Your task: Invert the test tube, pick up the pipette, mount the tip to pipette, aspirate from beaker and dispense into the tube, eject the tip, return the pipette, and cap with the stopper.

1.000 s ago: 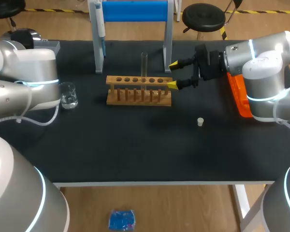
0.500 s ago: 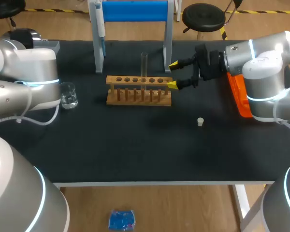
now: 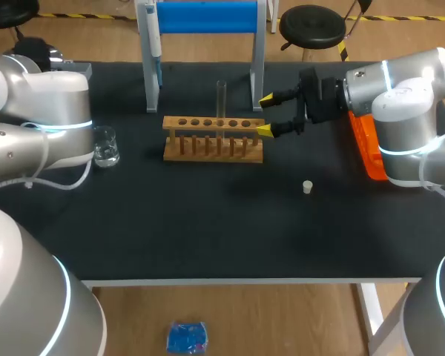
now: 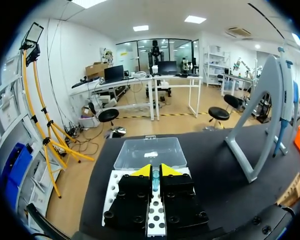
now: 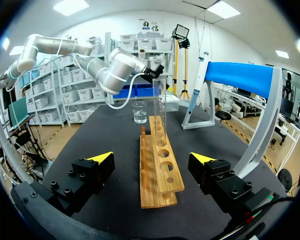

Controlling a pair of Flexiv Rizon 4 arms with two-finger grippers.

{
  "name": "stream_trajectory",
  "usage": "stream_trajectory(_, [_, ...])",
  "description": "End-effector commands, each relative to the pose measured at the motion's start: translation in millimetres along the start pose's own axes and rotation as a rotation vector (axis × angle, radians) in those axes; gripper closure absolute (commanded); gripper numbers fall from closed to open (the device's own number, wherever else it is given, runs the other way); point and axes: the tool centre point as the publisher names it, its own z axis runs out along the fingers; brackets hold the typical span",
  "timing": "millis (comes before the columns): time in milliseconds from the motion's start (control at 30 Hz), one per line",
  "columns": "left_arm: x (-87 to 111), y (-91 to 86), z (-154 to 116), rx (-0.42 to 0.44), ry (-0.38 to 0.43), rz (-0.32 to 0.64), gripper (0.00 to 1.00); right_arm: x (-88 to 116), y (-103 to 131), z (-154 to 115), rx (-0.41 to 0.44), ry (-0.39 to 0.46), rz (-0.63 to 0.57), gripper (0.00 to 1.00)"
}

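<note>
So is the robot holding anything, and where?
The right tool holds nothing, open beside the wooden test tube rack. The left tool holds a small clear item between its fingers.

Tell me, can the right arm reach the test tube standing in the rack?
Probably yes: the right gripper is open at the end of the rack, and the test tube rises clear above it.

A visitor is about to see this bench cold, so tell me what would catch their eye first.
The bright blue pipette stand at the table's far edge stands out first, with the pipette hanging by its left post. Just in front of it, a wooden rack holds one upright test tube. The right claw is open at the rack's right end, its yellow tips pointing along the rack.
</note>
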Motion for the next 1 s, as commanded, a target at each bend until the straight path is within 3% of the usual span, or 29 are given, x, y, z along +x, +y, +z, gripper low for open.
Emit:
stream_trajectory(33, [1.6, -6.6, -10, 0.000, -0.002, 0.005, 1.00, 1, 0, -1, 0.000, -0.002, -0.001, 0.00])
stream_trajectory(367, [8.9, -30.8, -36, 0.022, 0.000, 0.062, 1.00, 1, 0, -1, 0.000, -0.002, -0.001, 0.00])
stream_trajectory(567, [22.3, -46.8, -74, 0.035, 0.127, 0.185, 1.00, 1, 0, -1, 0.000, -0.002, -0.001, 0.00])
stream_trajectory(767, [37.7, -56.6, -123, 0.080, 0.332, 0.267, 1.00, 1, 0, -1, 0.000, -0.002, -0.001, 0.00])
stream_trajectory(1000, [71.3, -59.9, -184, 0.179, 0.723, 0.382, 1.00, 1, 0, -1, 0.000, -0.002, -0.001, 0.00])
